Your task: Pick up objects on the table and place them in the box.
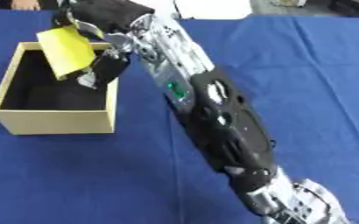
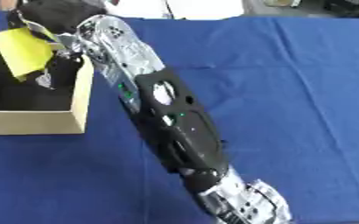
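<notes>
I have the right hand reaching across to the box, its fingers curled round a yellow flat thing — a card or a thin packet, I can't say which. The hand sits over the box's far right corner, and the yellow thing hangs from it, tilted, its lower edge dipping over the open top, above the dark inside. It is not yet resting on the bottom as far as I can judge.

The step in hand, as I read it, is the release. To do it well I want the yellow thing wholly inside the box's walls before the fingers open: right now its upper part looks level with or above the far rim, and the hand is close to the right wall. So I would carry it a little further toward the middle of the box and lower it, then open the fingers and let it drop flat. The risk is that it catches on the rim and slides out onto the blue tabletop beside the box (a thin flat piece can drift as it falls).

The long forearm lies just beside the box's right wall — I'd lift clear upward so as not to nudge it. The left hand shows in neither view.
</notes>
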{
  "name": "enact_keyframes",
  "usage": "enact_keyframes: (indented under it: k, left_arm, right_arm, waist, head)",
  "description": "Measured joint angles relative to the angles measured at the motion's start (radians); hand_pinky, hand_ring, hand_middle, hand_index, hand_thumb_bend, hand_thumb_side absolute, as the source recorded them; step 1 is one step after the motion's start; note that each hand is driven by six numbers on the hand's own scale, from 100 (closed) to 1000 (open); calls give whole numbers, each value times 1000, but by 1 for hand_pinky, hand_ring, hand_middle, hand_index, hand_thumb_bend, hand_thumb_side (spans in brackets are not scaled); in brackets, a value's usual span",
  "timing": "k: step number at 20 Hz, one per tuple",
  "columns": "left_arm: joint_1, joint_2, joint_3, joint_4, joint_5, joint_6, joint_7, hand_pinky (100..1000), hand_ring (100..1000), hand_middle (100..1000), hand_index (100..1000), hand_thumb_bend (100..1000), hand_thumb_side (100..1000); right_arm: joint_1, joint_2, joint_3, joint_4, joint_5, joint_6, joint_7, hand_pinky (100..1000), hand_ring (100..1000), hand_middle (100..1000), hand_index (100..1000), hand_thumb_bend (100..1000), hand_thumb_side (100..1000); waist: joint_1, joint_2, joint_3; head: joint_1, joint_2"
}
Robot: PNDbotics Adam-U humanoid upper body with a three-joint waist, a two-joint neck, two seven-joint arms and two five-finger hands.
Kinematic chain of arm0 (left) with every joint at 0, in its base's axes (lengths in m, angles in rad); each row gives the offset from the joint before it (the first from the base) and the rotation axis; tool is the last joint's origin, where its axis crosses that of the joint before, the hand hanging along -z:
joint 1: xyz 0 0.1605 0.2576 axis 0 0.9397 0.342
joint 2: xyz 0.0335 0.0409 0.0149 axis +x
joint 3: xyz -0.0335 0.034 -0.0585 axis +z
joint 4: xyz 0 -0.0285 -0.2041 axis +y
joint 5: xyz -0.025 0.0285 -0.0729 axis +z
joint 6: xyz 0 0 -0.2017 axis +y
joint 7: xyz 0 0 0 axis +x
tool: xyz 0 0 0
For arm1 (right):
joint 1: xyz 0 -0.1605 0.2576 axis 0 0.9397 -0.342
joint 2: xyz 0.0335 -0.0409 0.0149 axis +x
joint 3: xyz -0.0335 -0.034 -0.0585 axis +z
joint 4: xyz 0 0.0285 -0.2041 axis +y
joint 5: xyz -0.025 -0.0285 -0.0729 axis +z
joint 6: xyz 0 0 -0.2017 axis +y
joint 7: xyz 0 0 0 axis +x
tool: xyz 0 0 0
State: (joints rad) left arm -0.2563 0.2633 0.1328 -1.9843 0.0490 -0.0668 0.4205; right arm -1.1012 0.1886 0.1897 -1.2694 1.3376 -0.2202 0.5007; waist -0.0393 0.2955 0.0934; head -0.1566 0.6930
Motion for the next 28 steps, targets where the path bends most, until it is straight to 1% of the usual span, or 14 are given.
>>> enact_keyframes:
  k: [2, 7, 14, 17, 20, 22, 24, 25, 26, 27, 28]
  left_arm:
    - [0, 0, 0, 0, 1, 1, -1, 862, 805, 675, 590, 232, 790]
    - [-1, 0, -3, 0, 3, 1, -3, 862, 806, 676, 590, 230, 792]
    - [-1, -3, -5, 0, 3, 0, -7, 863, 807, 676, 589, 225, 795]
    - [-1, -8, -5, 0, 3, 0, -8, 863, 807, 676, 589, 224, 795]
    - [-1, -8, -6, 0, 3, 1, -9, 863, 807, 677, 589, 224, 797]
    - [-1, -9, -6, 0, 3, 2, -10, 863, 807, 677, 588, 223, 797]
    - [-1, -9, -6, 0, 3, 2, -10, 863, 808, 677, 588, 222, 797]
    - [-1, -9, -6, 0, 3, 2, -11, 863, 807, 677, 588, 221, 797]
    - [-1, -9, -6, 0, 3, 2, -11, 863, 808, 677, 588, 221, 797]
    - [-1, -9, -6, 0, 3, 2, -12, 863, 807, 677, 588, 221, 797]
    - [-2, -9, -6, 0, 3, 2, -12, 863, 808, 677, 588, 221, 797]
  right_arm:
    - [2, 21, -10, 22, 41, 13, -12, 773, 793, 534, 623, 146, 100]
    - [28, 62, -28, 38, 103, 40, -27, 777, 799, 533, 635, 107, 100]
    - [48, 99, -43, 38, 182, 92, -24, 795, 820, 559, 679, 100, 100]
    - [57, 113, -49, 38, 203, 106, -21, 810, 836, 584, 747, 100, 100]
    - [63, 121, -54, 38, 223, 123, -24, 823, 847, 596, 763, 100, 100]
    - [64, 126, -57, 38, 243, 141, -32, 834, 860, 627, 785, 100, 101]
    - [65, 132, -61, 38, 268, 160, -42, 842, 872, 663, 805, 100, 179]
    - [66, 136, -64, 38, 282, 170, -47, 849, 883, 713, 827, 100, 265]
    - [69, 139, -67, 38, 296, 178, -52, 855, 892, 753, 845, 111, 311]
    - [72, 142, -67, 38, 310, 184, -54, 866, 909, 822, 873, 134, 399]
    - [72, 144, -69, 38, 322, 188, -55, 871, 916, 853, 885, 150, 425]
  waist:
    - [0, 0, 0]
    - [1, 5, 3]
    - [1, 13, 7]
    - [1, 15, 9]
    - [1, 17, 10]
    - [1, 19, 10]
    - [1, 19, 10]
    - [1, 19, 11]
    - [1, 19, 12]
    - [1, 20, 12]
    - [1, 20, 13]
  head:
    - [-2, 0]
    - [-8, 0]
    - [-18, -3]
    - [-21, -8]
    - [-23, -9]
    - [-24, -9]
    - [-26, -9]
    - [-27, -9]
    - [-28, -9]
    - [-29, -9]
    - [-30, -9]
